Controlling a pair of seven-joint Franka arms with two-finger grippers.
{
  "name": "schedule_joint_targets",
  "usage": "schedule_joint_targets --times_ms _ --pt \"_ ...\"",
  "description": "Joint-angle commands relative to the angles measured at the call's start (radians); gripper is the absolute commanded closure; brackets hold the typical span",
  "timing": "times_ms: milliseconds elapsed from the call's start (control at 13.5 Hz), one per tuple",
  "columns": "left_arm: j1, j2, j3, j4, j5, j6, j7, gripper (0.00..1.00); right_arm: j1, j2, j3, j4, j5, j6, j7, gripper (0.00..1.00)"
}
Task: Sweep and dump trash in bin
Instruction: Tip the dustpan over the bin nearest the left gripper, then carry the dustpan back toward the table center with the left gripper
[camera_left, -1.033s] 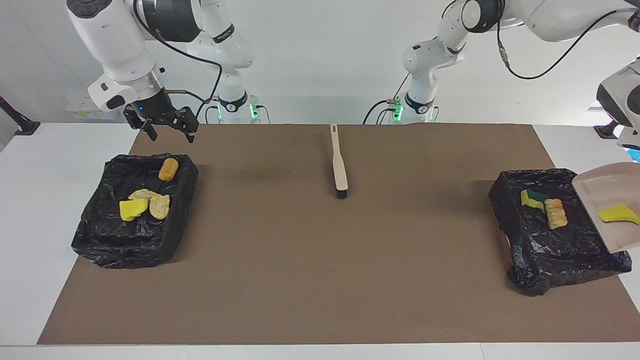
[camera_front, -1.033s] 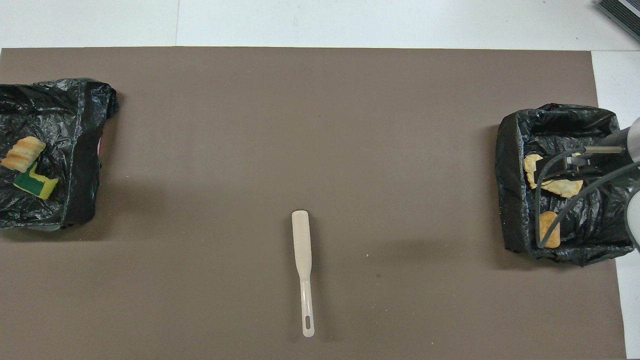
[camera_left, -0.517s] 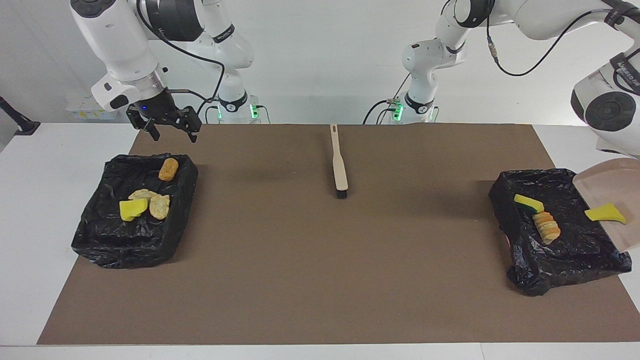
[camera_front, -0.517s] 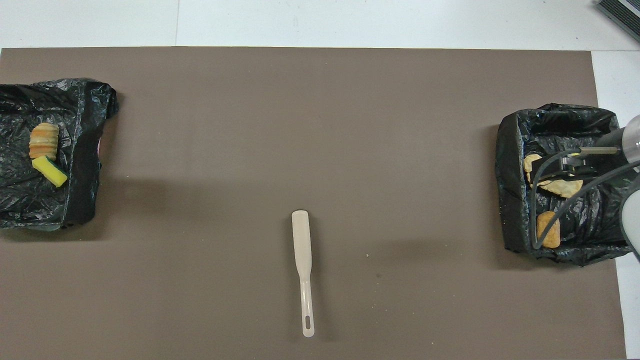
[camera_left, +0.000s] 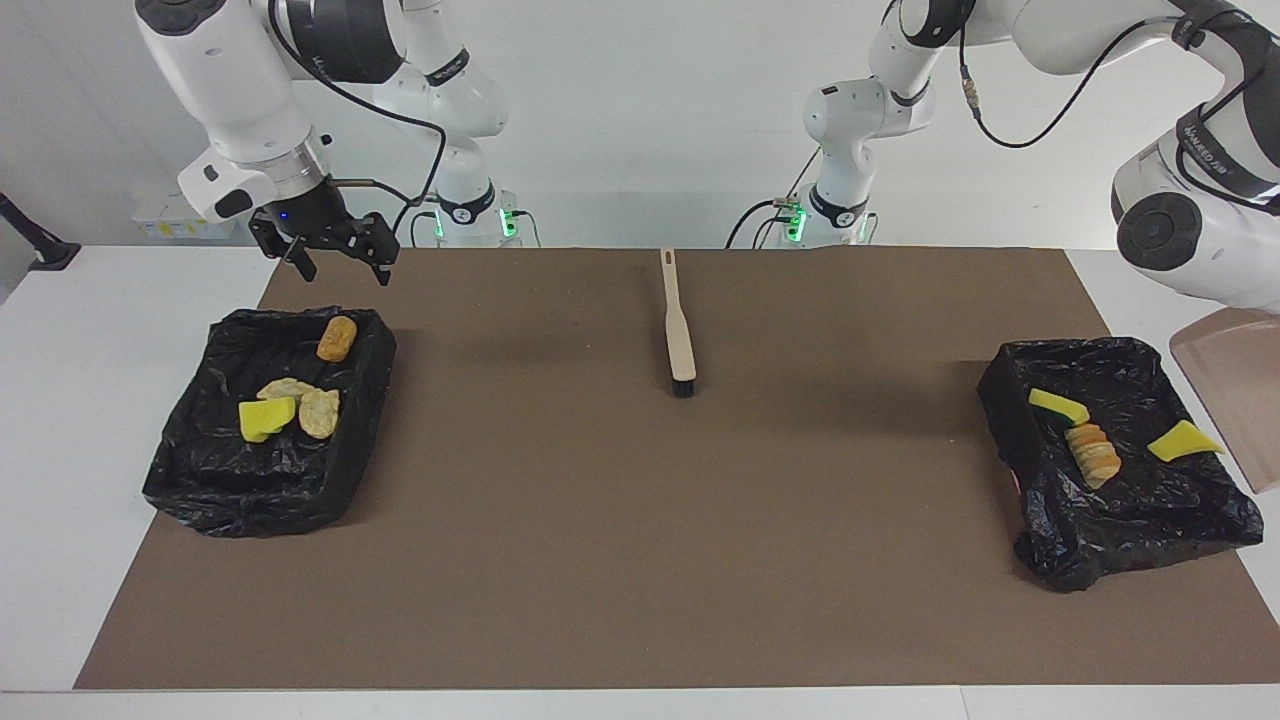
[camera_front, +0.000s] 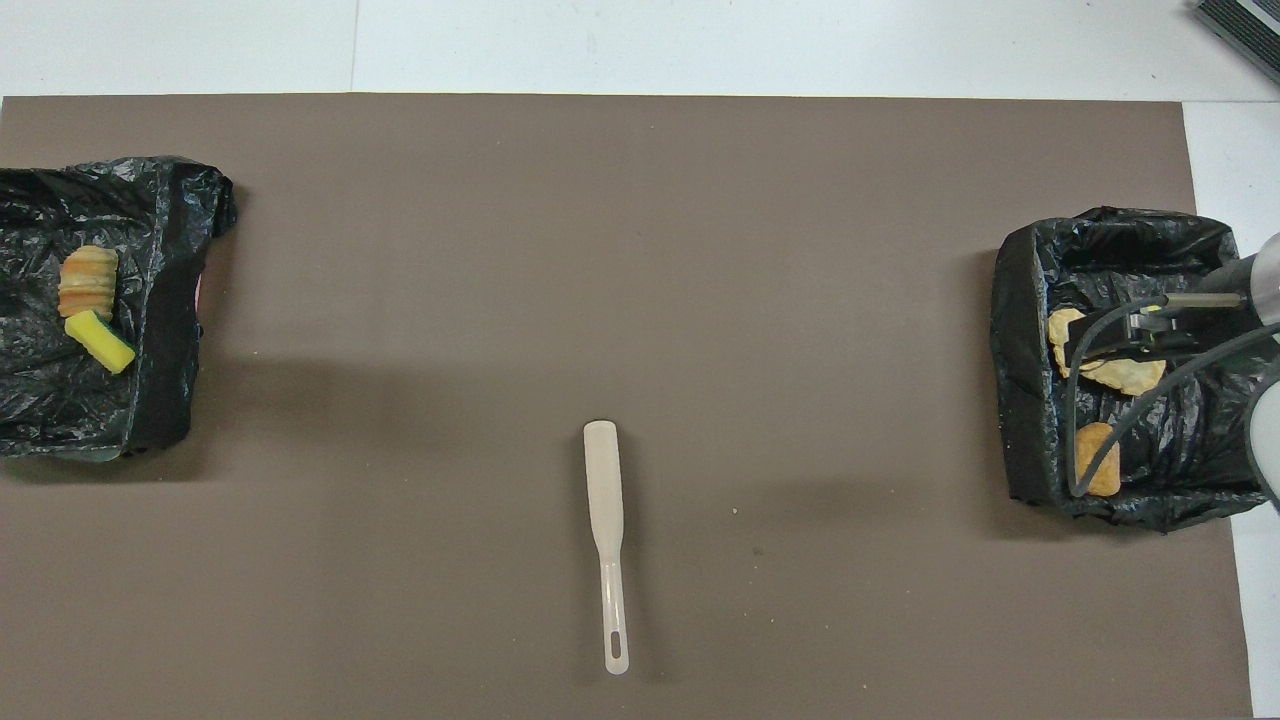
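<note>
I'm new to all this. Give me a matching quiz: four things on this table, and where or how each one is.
1 hand brush
2 dustpan
3 ribbed tan chunk
4 right gripper

A open, above the right arm's bin
B flat on the brown mat
C in the left arm's bin
D tilted, up in the air

Pairs: 1-B, 2-D, 3-C, 4-A

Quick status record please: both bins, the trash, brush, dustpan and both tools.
bin at the right arm's end: four scraps inside
bin at the left arm's end: three scraps inside, including the green-faced sponge
mat: no scraps on it
brush: lying mid-mat, untouched
dustpan: raised, tilted beside the left arm's bin, visible part bare
left tool: out of frame, shut on dustpan
right tool: open, raised over its bin's edge
</note>
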Motion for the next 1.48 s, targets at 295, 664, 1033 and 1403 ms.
schedule_joint_targets --times_ms 295,664,1033,1403 --pt "-0.061 -0.056 0.004 -0.076 -0.089 0.016 -0.118 1.0 -0.015 -0.023 0.006 -0.029 0.02 0.026 0.005 0.0" --pt "-0.079 -0.048 0.004 -0.075 -0.369 0.087 -0.17 1.0 -0.014 -0.023 0.006 -0.029 0.02 0.026 0.005 0.0" --pt "-0.078 -0.039 0.005 -0.078 -0.692 0.131 -0.182 1.0 -0.015 -0.021 0.006 -0.029 0.02 0.026 0.005 0.0" --pt "-0.157 0.024 0.005 -0.091 -0.939 0.13 -0.445 1.0 -0.015 -0.021 0.006 -0.029 0.02 0.026 0.005 0.0"
